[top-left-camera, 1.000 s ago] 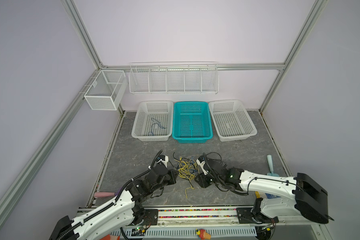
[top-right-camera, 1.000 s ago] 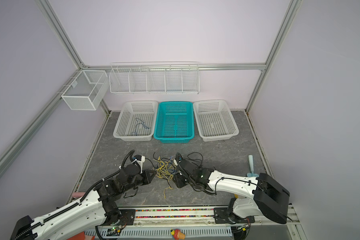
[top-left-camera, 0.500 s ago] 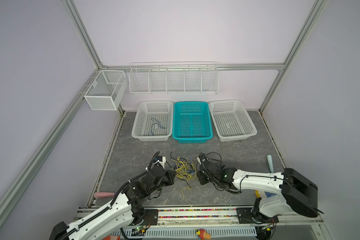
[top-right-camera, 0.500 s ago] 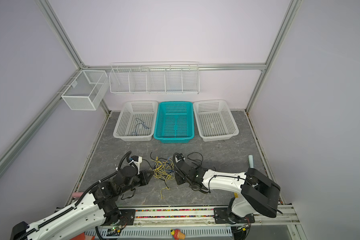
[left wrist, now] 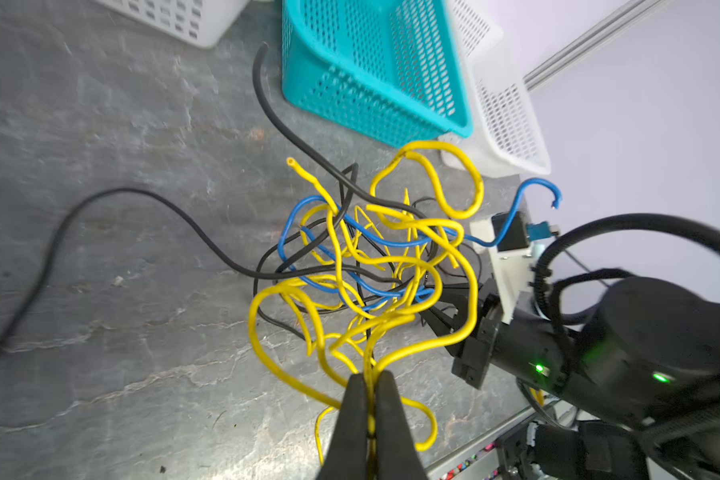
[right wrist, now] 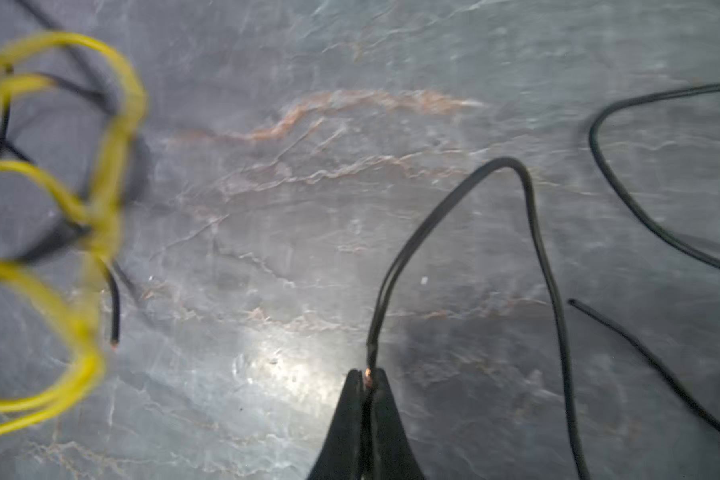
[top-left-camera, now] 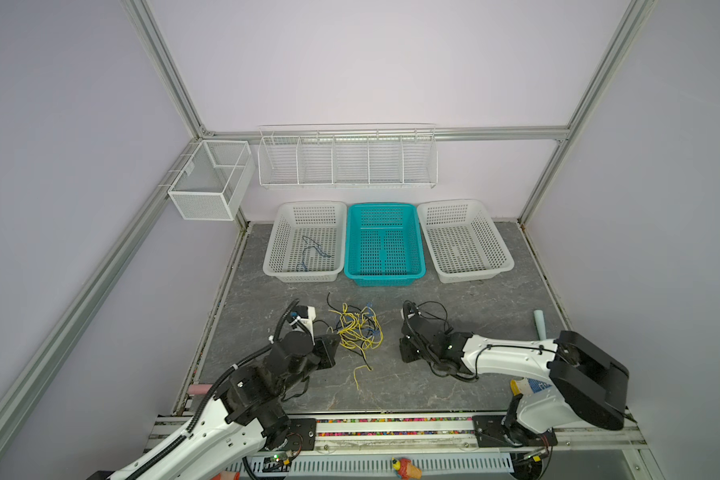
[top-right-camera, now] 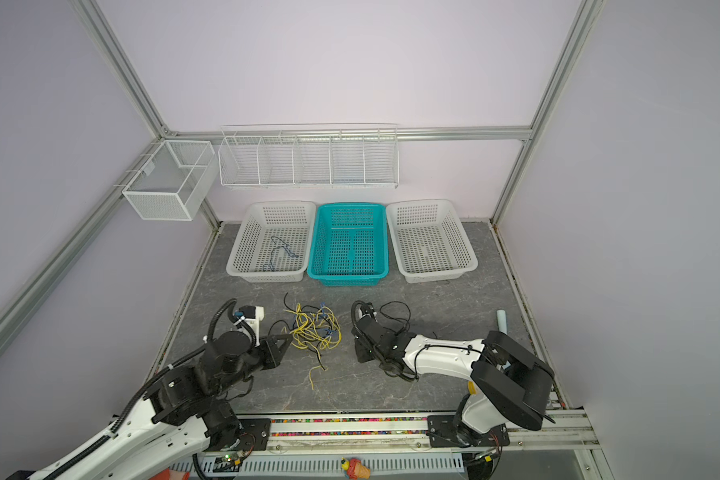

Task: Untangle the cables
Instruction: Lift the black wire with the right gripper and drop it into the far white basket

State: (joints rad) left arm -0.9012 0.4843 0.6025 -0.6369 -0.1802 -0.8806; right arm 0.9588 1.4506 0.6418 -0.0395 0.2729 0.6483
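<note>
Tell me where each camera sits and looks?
Both top views: high over the near edge, looking down on table, tangle, left arm, right arm.
Left wrist: on left arm, facing tangle past left claw, shut on yellow cable; right arm shows.
Right wrist: on right arm, facing table past right claw, shut on black cable.
Shared: all show the tangle.

You're in a robotics lab cell. Aluminium framing boxes in plain lilac panels. The left arm and right arm bolt onto a front rail.
</note>
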